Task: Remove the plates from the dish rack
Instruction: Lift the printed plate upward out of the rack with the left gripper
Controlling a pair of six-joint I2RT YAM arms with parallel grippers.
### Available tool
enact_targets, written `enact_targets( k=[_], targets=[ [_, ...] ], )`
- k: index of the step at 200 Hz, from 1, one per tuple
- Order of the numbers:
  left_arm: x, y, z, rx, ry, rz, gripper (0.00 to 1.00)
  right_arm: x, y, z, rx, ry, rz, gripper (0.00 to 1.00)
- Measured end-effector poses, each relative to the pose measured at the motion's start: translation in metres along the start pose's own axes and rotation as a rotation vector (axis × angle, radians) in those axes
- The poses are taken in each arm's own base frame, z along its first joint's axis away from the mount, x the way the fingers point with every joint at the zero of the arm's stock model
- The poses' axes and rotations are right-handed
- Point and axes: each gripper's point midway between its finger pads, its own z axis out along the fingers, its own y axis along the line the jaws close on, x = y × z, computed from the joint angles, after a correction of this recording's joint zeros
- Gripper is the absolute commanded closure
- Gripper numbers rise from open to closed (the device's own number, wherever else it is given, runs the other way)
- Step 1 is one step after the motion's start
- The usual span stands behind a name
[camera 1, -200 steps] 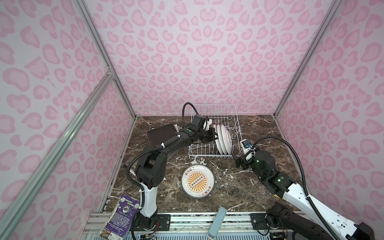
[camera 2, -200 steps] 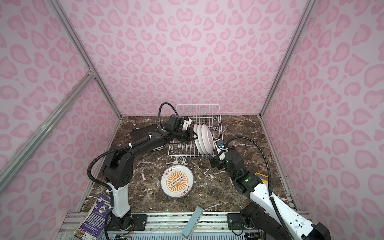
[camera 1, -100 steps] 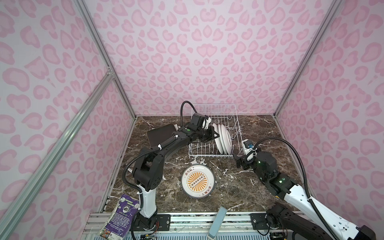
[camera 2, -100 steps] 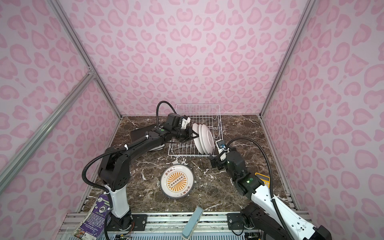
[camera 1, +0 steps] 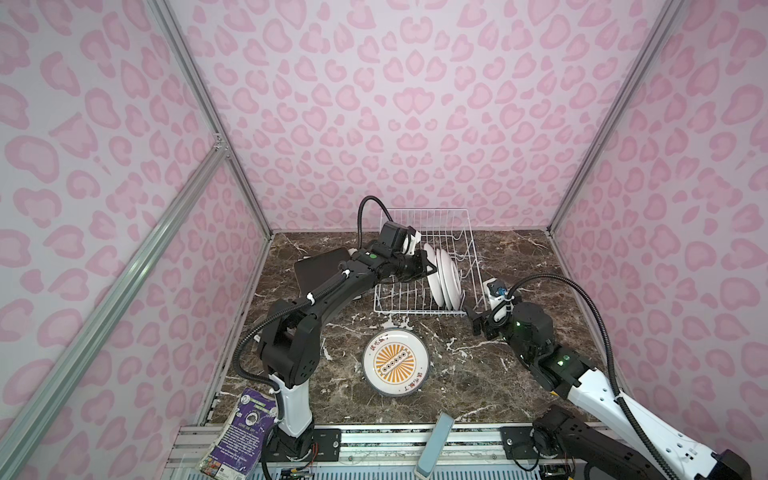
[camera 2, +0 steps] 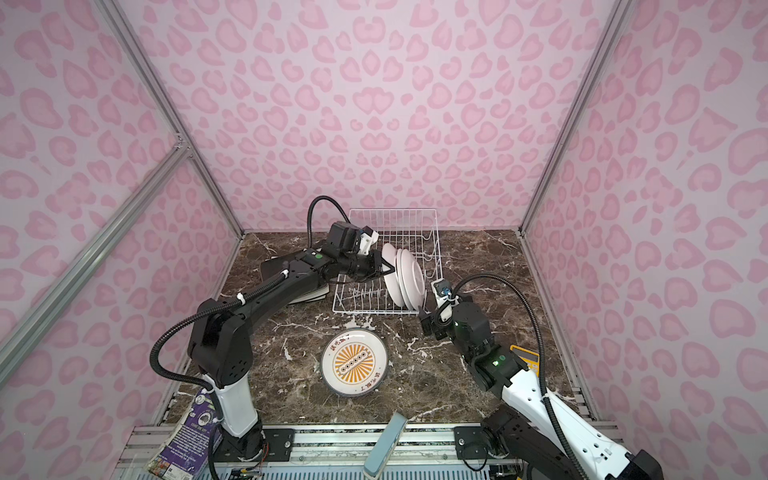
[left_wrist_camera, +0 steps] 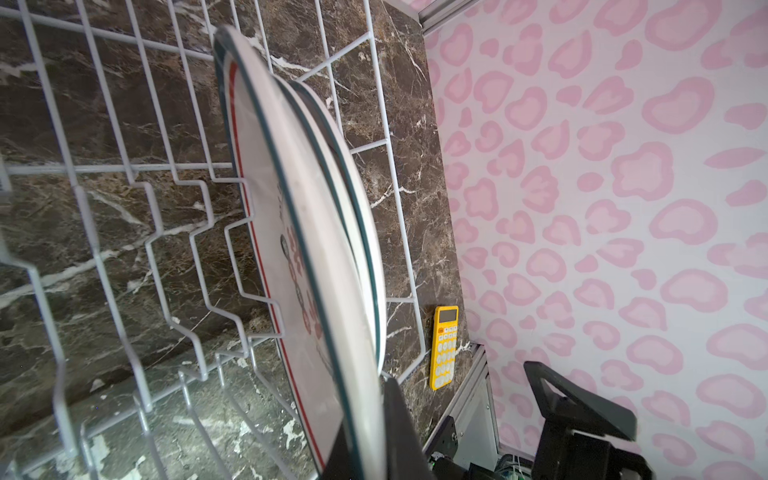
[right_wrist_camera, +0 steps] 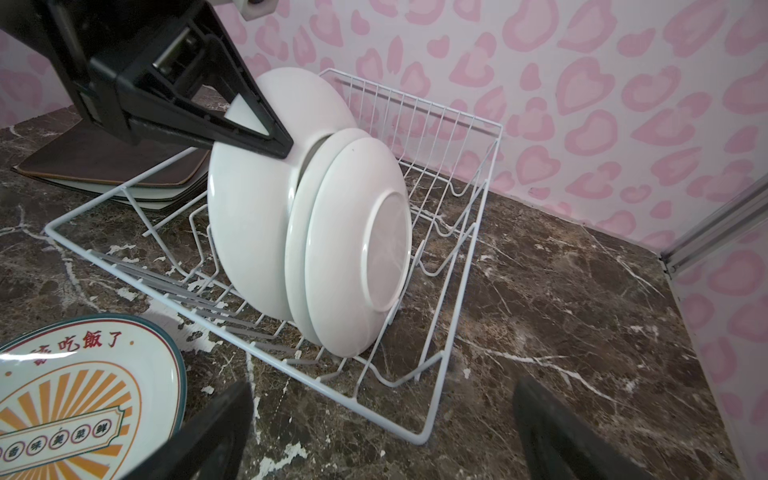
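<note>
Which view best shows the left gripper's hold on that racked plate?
Right wrist view: the left gripper pinches the rim of the end plate, seen side on. The left wrist view shows that rim and part of the plate's face, with the rim between both fingers; in both top views the grip is tiny.

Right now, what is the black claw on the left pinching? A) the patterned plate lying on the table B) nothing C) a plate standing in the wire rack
C: the left gripper is shut on the rim of an upright plate in the dish rack.
</note>
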Motion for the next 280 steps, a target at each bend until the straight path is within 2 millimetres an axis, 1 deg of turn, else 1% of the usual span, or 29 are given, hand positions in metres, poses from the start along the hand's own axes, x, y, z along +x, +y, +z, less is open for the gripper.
enact_targets(
  k=[57,113,165,206,227,280],
  targets=[
    [-0.003,-0.014,-0.015,0.018,-0.024,0.017,0.97,0.0,0.0,0.0,0.0,0.001,0.0,0.01],
    [-0.004,-0.022,-0.027,0.017,-0.036,0.033,0.97,0.0,0.0,0.0,0.0,0.001,0.004,0.01],
    [-0.008,-0.035,-0.05,0.033,-0.074,0.052,0.97,-0.002,0.0,0.002,0.0,-0.003,0.008,0.01],
    [-0.017,-0.037,-0.065,0.033,-0.109,0.054,0.97,-0.007,-0.001,0.001,0.009,-0.017,0.011,0.01],
    [-0.02,-0.039,-0.072,0.033,-0.128,0.061,0.97,-0.007,-0.001,0.002,0.009,-0.015,0.01,0.01],
    [-0.017,-0.033,-0.078,0.012,-0.14,0.067,0.97,-0.006,0.0,0.005,0.006,-0.007,0.008,0.01]
  ],
)
